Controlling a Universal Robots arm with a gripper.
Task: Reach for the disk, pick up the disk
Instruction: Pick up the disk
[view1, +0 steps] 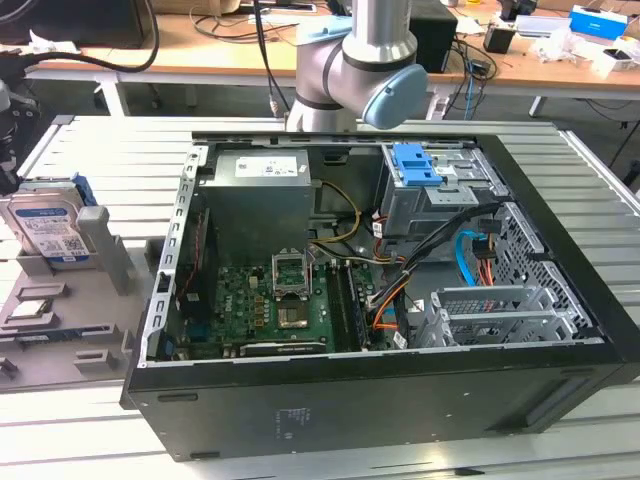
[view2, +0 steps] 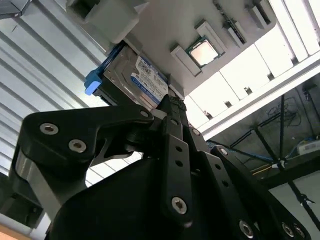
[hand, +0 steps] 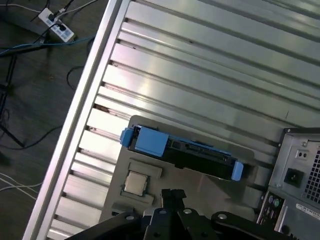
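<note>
UR arm – brushed silver tube into a grey joint housing, with a round light-blue end cap. The gripper in both wrist views – matte black slab-like linkage bars, with silver socket-head screws at the pivots.

The exterior view stands off the arm, high over the long black wall of the open computer case. It looks down at a slant into the case from mid range, with the grey holder plate beside the case at the exterior view's left. The first wrist view looks down from well above onto that plate, next to a corner of the case, while the second wrist view peers close along the tool at the same plate. All three views share the plate and the disk standing in it.
</note>
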